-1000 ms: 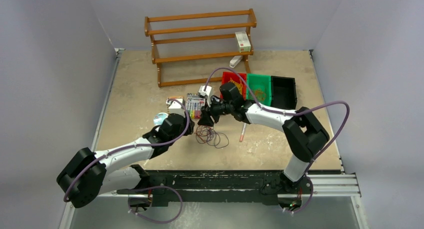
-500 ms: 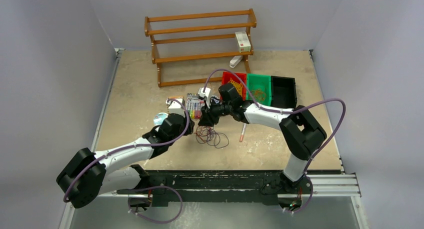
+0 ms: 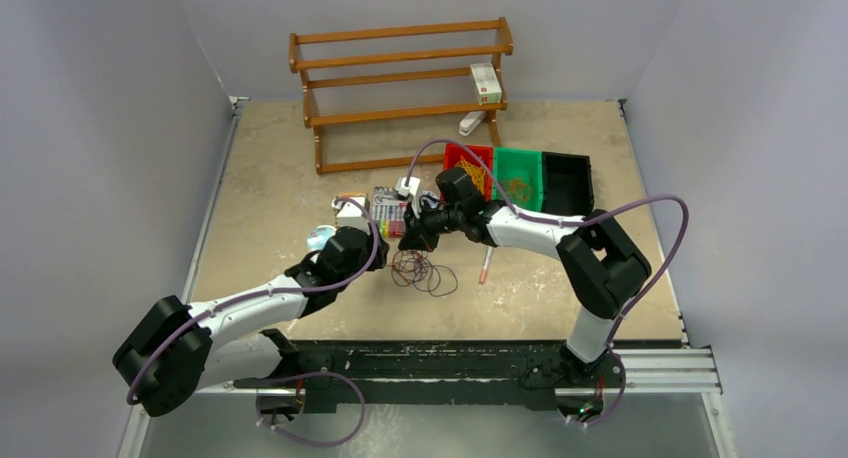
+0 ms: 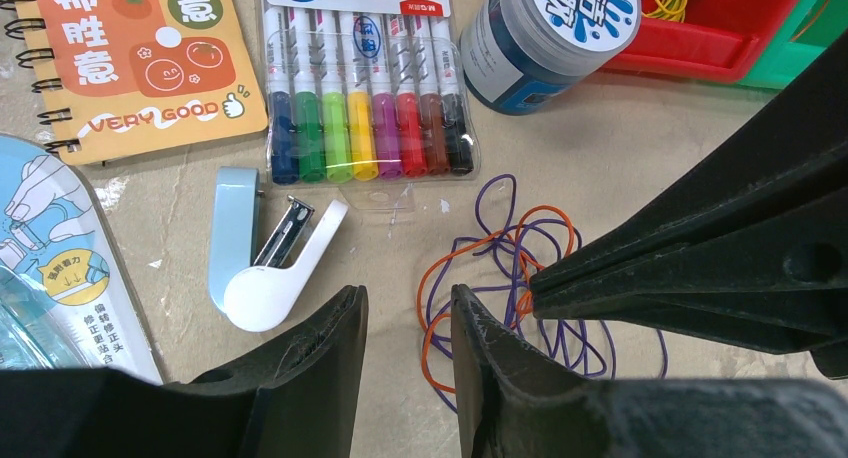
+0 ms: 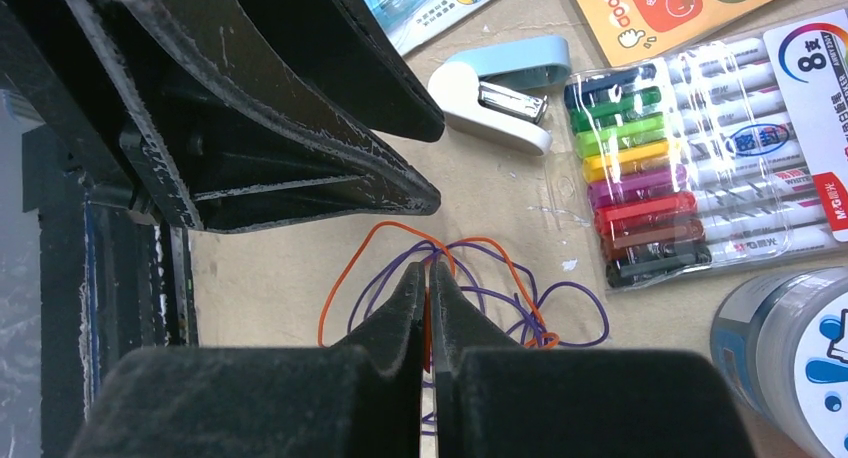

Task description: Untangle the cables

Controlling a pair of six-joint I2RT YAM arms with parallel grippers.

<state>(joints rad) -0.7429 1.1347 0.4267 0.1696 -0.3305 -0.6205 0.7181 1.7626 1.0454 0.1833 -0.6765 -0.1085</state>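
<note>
Left hand [image 4: 405, 303] is nearest: fingers part open, only table and orange and purple strands lying on it in the gap, so it holds nothing. It sits low at the left edge of the pile, with its right finger over the rim of an orange loop. The cables [image 4: 500, 278] lie flat on the table just ahead of it, a loose heap of dark purple loops with one or two orange ones threaded through, midway between the two arms. Right hand [image 5: 428, 268] comes in from the far side, tip down in the middle of the heap and closed tight. An orange strand shows in the seam between its fingers, so I read that as a pinch on the cables; how many strands it has, can't tell. Handling, my read: near weightless, fully limp, no stiffness to push against, and thin enough to slip out of a loose pinch. Lifting one loop will likely drag the rest, so they snag rather than break. Best hold is a single strand on an outer arc clear of the crossings, e.g. the orange loop's left side, with the other hand pinning or pulling the purple ones the opposite way. Avoid the knot centre. Just past the pile: stapler [image 4: 265, 263], marker pack [image 4: 365, 108], jar [image 4: 555, 28], notebook [image 4: 130, 58], all close enough to catch a dragged loop. Further back are the red bin [image 3: 468, 150] with yellow loops in it, the green bin [image 3: 517, 156], the black bin [image 3: 566, 160], then the wooden rack [image 3: 400, 54].
</note>
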